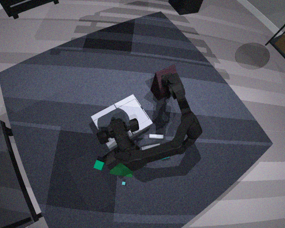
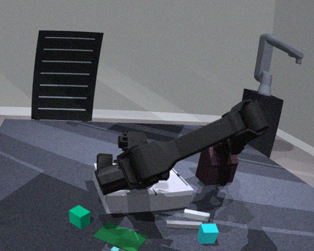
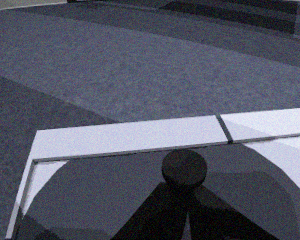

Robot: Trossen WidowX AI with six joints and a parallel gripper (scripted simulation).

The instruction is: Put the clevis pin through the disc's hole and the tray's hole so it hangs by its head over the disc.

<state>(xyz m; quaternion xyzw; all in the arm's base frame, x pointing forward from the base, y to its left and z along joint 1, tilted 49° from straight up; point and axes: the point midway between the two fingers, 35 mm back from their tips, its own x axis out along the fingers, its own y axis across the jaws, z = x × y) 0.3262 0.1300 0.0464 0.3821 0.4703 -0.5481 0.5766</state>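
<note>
Clevis pin (image 3: 184,167), head uppermost, clamped in your gripper (image 3: 178,192) above the tray (image 1: 124,100) (image 2: 149,201) (image 3: 125,136).

Detail: your jaws were closed on the pin below its round, dark head; its lower end was hidden from you, and you could not tell whether it had entered any hole. The disc (image 1: 104,120) (image 3: 90,190), grey, lay within the tray's rim, its middle covered by the fingers in the wrist view and by the arm (image 1: 157,152) (image 2: 203,139) from the top. Outside view: pin and fingertips concealed behind the arm.
</note>
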